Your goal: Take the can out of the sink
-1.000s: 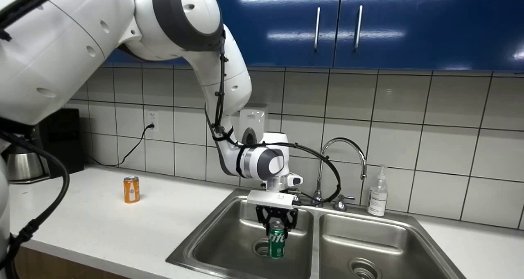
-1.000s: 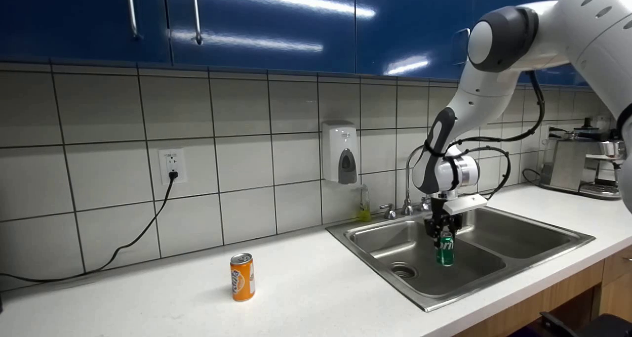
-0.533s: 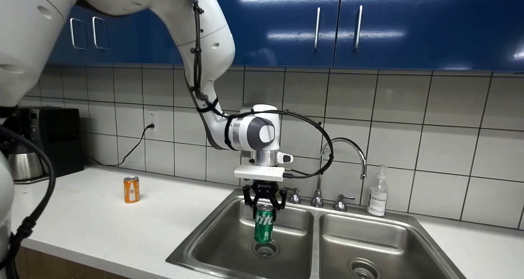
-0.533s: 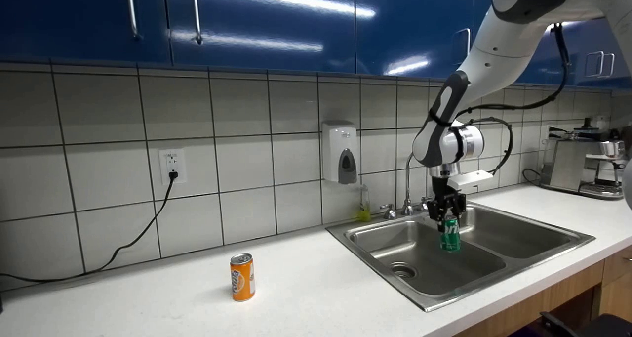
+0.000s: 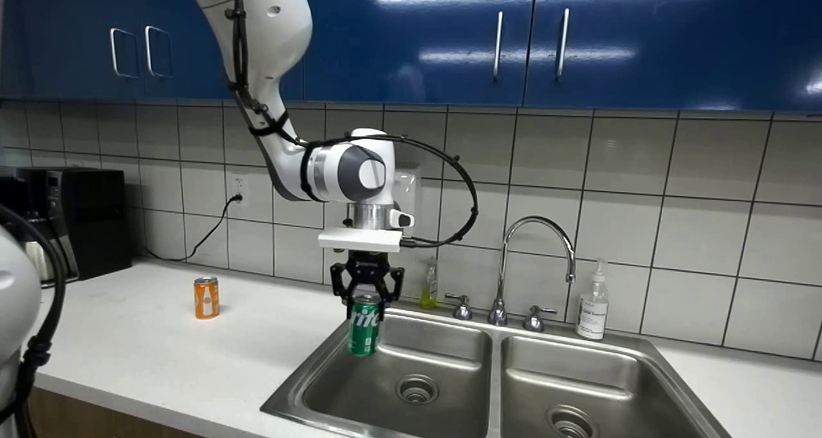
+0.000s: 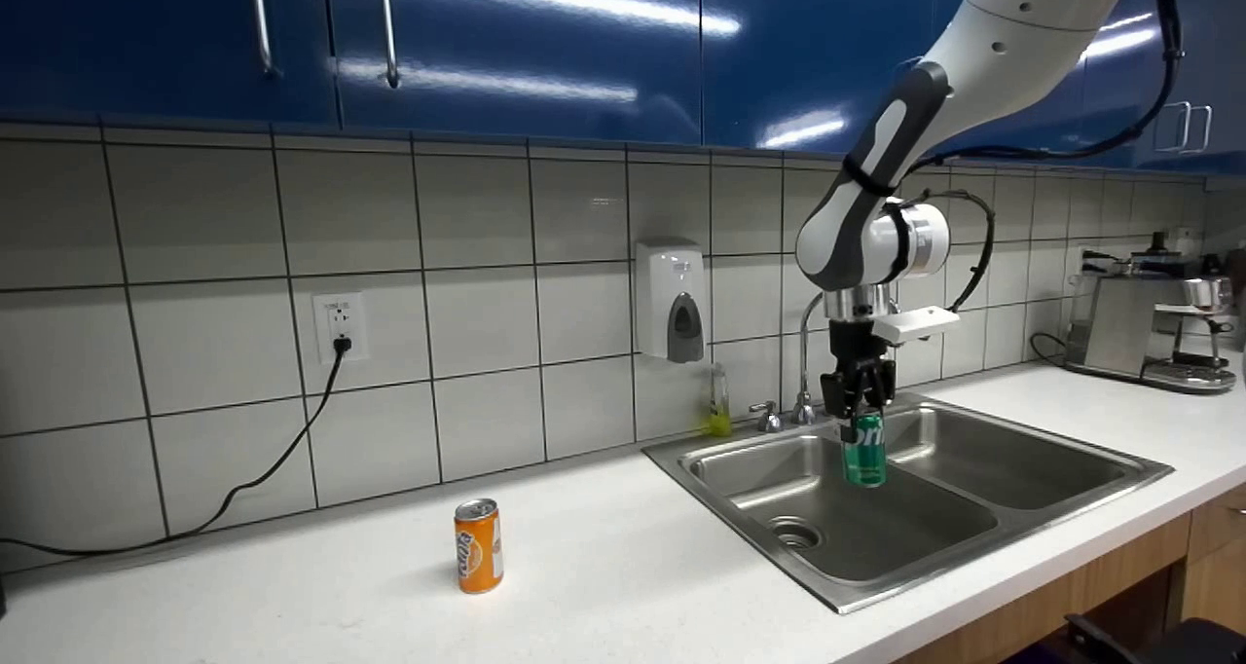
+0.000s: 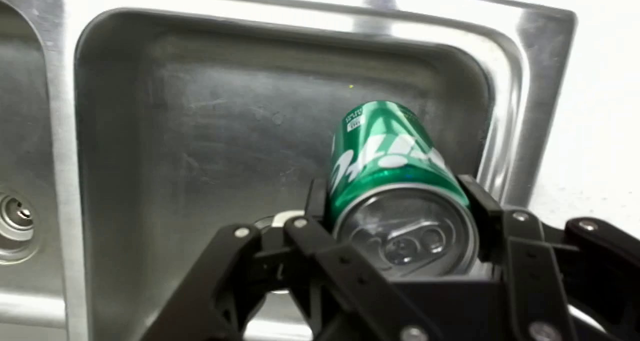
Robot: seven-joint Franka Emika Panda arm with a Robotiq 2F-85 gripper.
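Clearly, the relation to watch is how the green can (image 5: 364,329) hangs from the fingers (image 7: 487,221): its lid sits up between them, its long axis runs down and away along the line they point, and in both exterior views it stands close to upright. The fingers are drawn in to the can's own width, one pad touching on either side just under the lid, so they look to have a firm hold of it and nothing else. As for where it is, the can is over one basin (image 7: 225,141) of the sink (image 5: 495,374), held clear of the basin floor as far as I can judge, and close to the side that borders the surface (image 5: 141,341) with the orange can (image 5: 206,298). Seen from the wrist, the rim (image 7: 547,96) runs just beside it, past one finger, with the white surface beyond. So the next move, I would say, is a sideways carry that way, can upright, with no regrip needed. Everything then turns on height: the base is the lowest part, well below the fingers, and whether it stands higher than the rim I cannot tell. A little lift first would be safer, since a low base could clip the steel.
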